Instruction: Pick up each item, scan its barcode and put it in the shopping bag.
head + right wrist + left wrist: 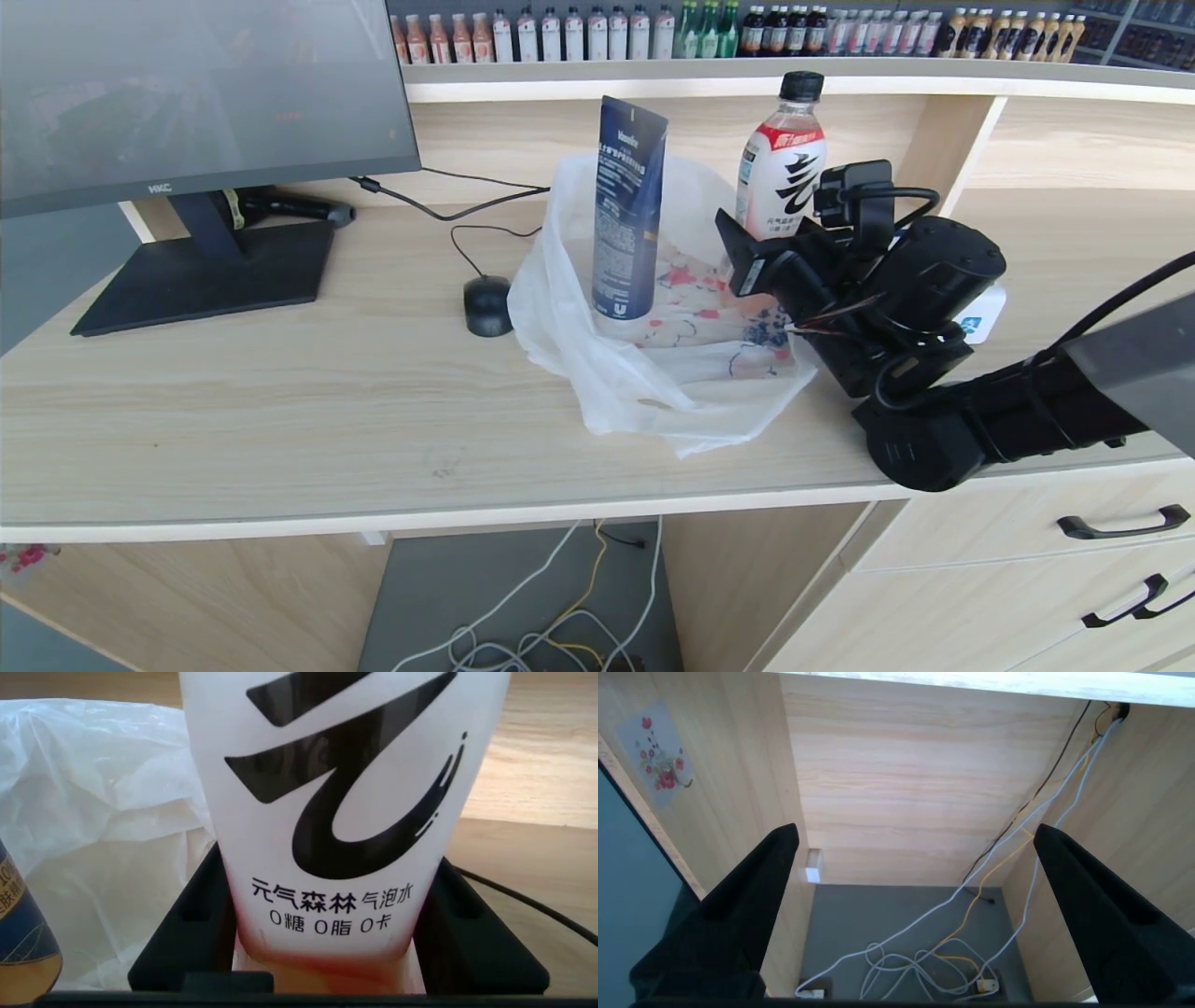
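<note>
- Light wood counter (280,411) fronts a raised back ledge; behind the ledge, a shelf (747,67) carries a row of drinks.
- Monitor (187,84) stands at the counter's left end. A black handheld scanner (280,207) lies behind its base, and a black mouse (487,305) sits just left of the shopping bag.
- Shopping bag (653,373) (93,812): white plastic, lying open near the middle of the counter, with its mouth spread wide.
- Blue tube (627,210) (19,924): stands upright on its cap inside the bag's opening, on the left side.
- Bottle (782,159) (336,784): clear, with a white label and a black cap, upright at the bag's right rim, to the right of the tube and apart from it.
- Right end effector (775,252) (327,943): opening around the lower part of the bottle, one finger on each side of the body. The bottle's base is hidden in the head view, so it cannot be told whether the bottle rests on the counter or is lifted off it.
- Left end effector (915,905): released, fingers spread wide with nothing between them. It sits below counter level, facing the recess under the counter.
- Loose cables (560,625) (952,943) hang down the recess and coil on its floor.
- Drawers (1027,551) with black handles sit under the counter's right end.
</note>
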Controlling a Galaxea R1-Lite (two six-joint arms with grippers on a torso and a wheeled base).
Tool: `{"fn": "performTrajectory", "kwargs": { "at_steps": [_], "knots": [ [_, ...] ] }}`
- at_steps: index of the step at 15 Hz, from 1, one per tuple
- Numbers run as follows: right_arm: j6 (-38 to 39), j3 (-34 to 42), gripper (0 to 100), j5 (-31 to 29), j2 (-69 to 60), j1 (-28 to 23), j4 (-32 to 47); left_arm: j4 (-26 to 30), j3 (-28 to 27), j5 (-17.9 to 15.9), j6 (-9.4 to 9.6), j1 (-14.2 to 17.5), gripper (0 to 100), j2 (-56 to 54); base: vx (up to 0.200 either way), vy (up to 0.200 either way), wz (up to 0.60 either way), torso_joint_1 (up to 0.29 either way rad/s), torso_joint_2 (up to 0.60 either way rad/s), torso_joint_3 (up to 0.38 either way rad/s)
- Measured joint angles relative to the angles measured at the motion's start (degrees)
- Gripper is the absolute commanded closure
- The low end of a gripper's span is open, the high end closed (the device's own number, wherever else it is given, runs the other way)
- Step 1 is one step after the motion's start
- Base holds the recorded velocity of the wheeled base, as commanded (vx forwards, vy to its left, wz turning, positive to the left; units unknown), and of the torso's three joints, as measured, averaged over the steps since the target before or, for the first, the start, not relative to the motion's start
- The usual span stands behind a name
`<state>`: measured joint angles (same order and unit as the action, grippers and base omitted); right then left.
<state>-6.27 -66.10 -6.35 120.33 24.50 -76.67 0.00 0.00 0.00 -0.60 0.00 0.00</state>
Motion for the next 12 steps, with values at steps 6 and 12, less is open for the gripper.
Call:
{"fn": "performTrajectory", "kwargs": {
  "at_steps": [6,12],
  "knots": [
    [-0.02,0.44,0,0.01,0.00,0.09,-0.40,0.00,0.00,0.00,0.02,0.00,0,0.00,0.000,0.000,0.00,0.000,0.00,0.000],
    [-0.02,1.68,0,0.01,-0.54,0.02,-0.62,0.00,0.00,0.00,0.00,0.00,0,0.00,0.000,0.000,0.00,0.000,0.00,0.000]
  ]
}}
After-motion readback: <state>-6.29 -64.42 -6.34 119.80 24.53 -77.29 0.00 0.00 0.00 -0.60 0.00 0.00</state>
